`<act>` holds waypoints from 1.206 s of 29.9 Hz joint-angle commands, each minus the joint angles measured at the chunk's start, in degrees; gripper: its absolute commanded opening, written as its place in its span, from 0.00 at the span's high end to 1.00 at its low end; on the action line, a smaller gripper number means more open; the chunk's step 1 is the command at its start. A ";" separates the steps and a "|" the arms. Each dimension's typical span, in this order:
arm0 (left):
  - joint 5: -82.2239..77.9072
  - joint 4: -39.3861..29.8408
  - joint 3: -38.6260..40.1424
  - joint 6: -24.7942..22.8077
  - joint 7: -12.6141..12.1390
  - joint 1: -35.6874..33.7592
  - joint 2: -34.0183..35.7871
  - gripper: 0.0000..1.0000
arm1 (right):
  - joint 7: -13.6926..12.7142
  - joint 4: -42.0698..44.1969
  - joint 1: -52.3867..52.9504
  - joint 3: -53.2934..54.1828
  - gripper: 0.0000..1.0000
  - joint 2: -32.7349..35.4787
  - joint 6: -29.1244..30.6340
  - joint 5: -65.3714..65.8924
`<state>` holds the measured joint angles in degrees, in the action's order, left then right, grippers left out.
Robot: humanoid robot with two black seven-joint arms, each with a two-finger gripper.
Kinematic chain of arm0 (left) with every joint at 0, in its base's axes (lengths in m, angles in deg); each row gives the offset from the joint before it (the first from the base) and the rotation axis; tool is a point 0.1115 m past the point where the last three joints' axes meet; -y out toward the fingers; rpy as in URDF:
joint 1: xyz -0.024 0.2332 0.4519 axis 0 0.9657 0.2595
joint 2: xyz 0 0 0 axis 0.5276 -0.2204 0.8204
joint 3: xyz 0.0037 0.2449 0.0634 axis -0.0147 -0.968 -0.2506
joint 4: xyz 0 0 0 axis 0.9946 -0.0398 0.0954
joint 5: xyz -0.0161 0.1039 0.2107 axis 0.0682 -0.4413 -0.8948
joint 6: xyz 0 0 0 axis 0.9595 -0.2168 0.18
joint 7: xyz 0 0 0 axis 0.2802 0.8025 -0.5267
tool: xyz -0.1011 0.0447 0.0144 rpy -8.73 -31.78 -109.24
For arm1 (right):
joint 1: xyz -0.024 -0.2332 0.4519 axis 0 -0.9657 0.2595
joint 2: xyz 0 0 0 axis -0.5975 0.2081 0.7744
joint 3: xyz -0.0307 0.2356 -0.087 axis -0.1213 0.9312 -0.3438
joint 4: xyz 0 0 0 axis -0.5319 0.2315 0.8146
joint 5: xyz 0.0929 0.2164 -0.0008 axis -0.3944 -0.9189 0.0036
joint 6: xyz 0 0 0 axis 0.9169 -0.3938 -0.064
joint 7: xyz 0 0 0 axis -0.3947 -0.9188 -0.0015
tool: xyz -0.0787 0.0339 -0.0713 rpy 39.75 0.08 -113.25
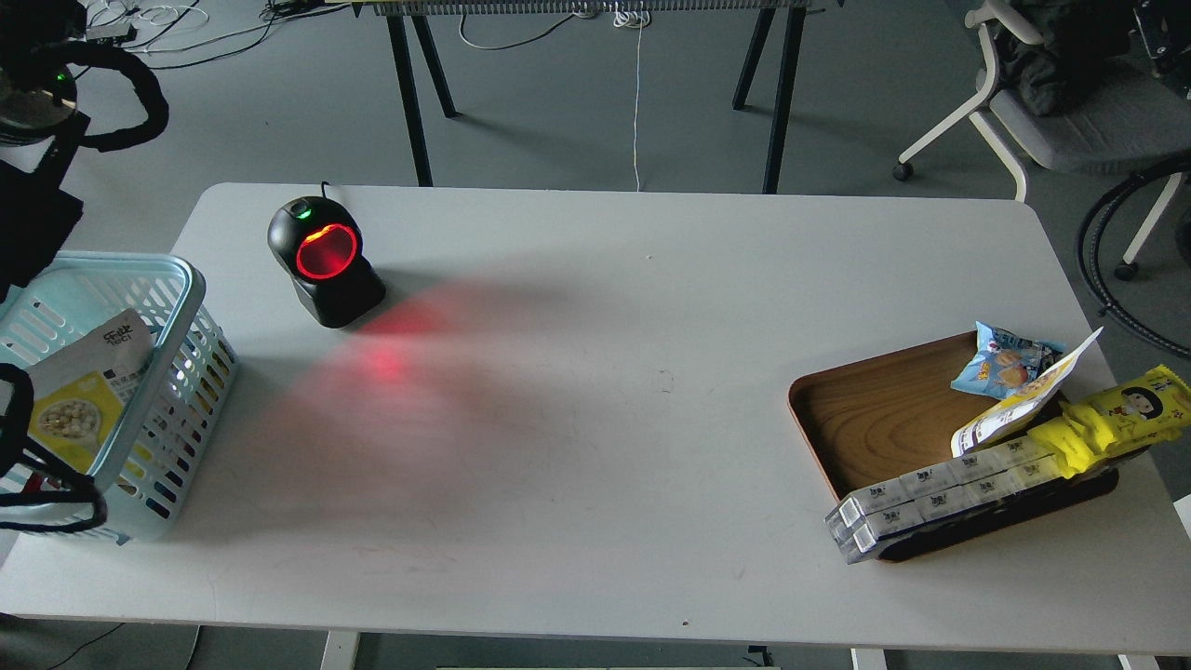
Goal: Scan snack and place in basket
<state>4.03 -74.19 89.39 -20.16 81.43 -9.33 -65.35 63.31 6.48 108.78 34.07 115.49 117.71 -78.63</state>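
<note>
The snack (79,395), a yellow-and-white pouch with round beige pieces pictured on it, leans inside the light blue basket (177,307) at the table's left edge. Nothing holds it. Dark parts of my left arm (37,214) come in at the left edge, above and behind the basket, and a black cable loop (56,498) crosses the basket's front corner. I cannot make out that arm's fingers. A small dark part of my right arm (1163,28) shows at the top right corner, far from the table, its fingers unclear.
A black scanner (326,261) with a glowing red ring stands at the back left and throws red light on the table (595,465). A brown wooden tray (875,419) at the right holds a blue snack bag (1000,363), another white-yellow pouch (1019,402), a yellow cartoon-face wrapper (1117,419) and white boxes (940,498).
</note>
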 commanded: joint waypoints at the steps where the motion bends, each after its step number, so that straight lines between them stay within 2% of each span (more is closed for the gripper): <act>1: 0.80 0.41 -0.02 0.00 -0.88 0.86 -3.62 0.01 | -0.04 -0.11 -1.51 1.56 0.01 -0.79 0.00 -0.01; 7: 0.71 0.41 -0.02 0.00 -0.27 2.62 -7.05 0.01 | -0.30 -0.55 -2.92 4.73 0.01 -2.46 0.00 -0.01; 14: 0.71 0.59 -0.11 0.00 -0.26 3.41 -7.49 0.01 | -0.30 -0.55 -3.10 5.70 0.01 -2.90 0.00 -0.01; 20: 0.80 0.50 -0.11 0.00 -0.09 5.43 -7.93 0.00 | -0.39 -0.37 -3.54 6.22 0.01 -6.68 0.00 -0.01; 25: 0.80 0.15 -0.11 0.00 0.00 7.98 -8.90 0.00 | -0.48 -0.20 -3.01 7.19 0.01 -6.86 0.00 0.07; 31: 1.32 0.06 0.59 0.00 1.23 8.25 -9.07 0.00 | -0.39 -0.19 -1.34 6.66 0.01 -6.86 0.00 0.34; 36: 1.32 -0.11 2.09 0.00 1.32 8.60 -9.16 0.00 | -0.39 -0.11 -0.72 6.58 0.01 -6.77 0.00 0.69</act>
<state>5.34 -74.27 90.99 -20.17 82.68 -1.02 -74.43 62.87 6.27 107.81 40.68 108.64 117.71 -78.15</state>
